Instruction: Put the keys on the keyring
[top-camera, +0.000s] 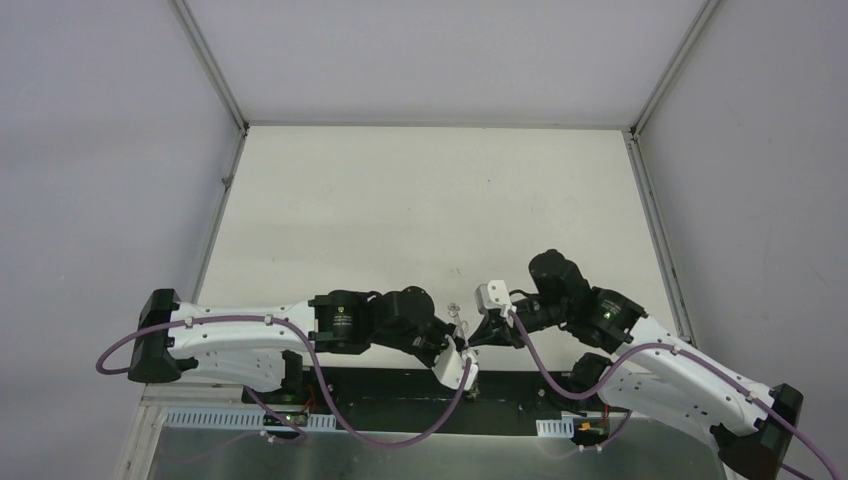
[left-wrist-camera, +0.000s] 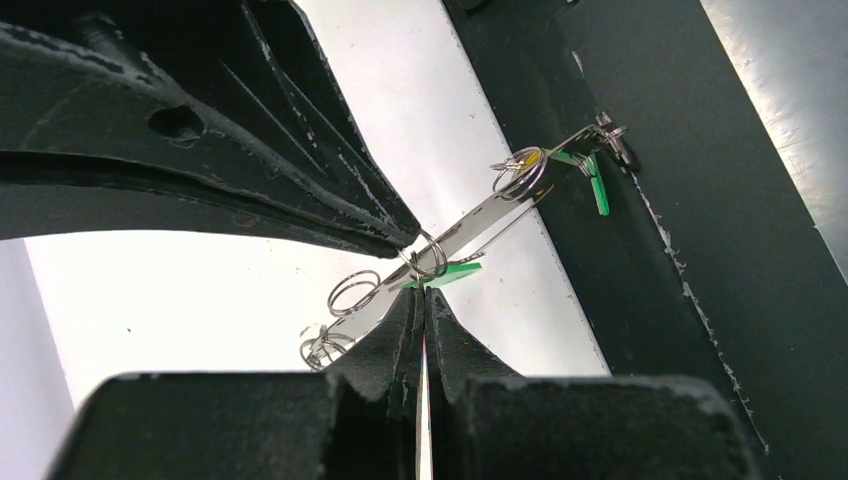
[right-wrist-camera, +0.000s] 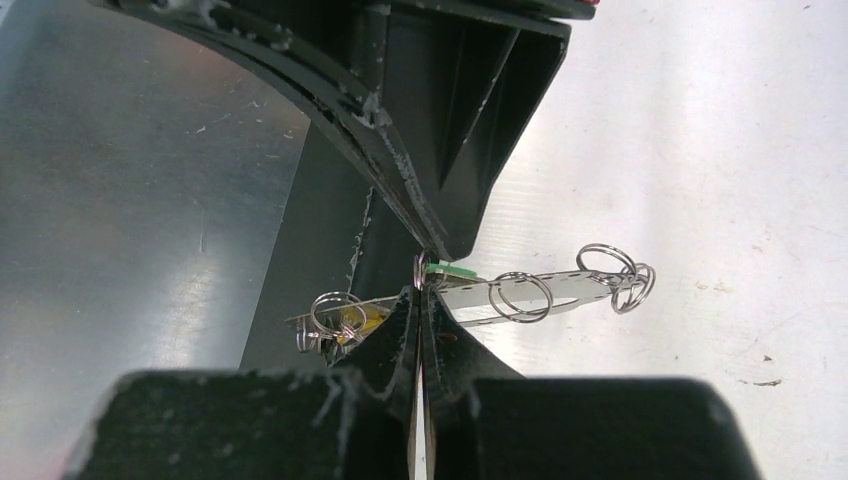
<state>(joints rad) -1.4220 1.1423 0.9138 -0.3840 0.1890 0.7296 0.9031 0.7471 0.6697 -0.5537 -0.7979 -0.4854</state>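
— Pale table (top-camera: 430, 200) ran off behind the arms. Where was the work itself?

— Up off the surface, over the near edge. The keyring (left-wrist-camera: 500, 212) lay across between my two pincers, which met nose to nose at its middle.

— And how were they set?

— My left pincer (left-wrist-camera: 420, 292) was pressed fully shut, and so was my right pincer (right-wrist-camera: 420, 297). The keyring's grey metal crossed both sets of tips. Whether each one nipped that metal or something riding on it, I could not tell.

— The keys?

— A green key (left-wrist-camera: 450, 272) sat exactly at the meeting point, touching the keyring. A yellow key (left-wrist-camera: 530, 158) was out near one end, tucked among small wire rings (left-wrist-camera: 354, 291), with another green piece (left-wrist-camera: 597, 185) dangling just beyond it.

— So, done?

— I judged it far along but not finished. The yellow one looked hung already. The green one at my tips looked like the piece in hand: against the keyring, yet I saw no proof it was threaded. Seating it and letting go was what remained.
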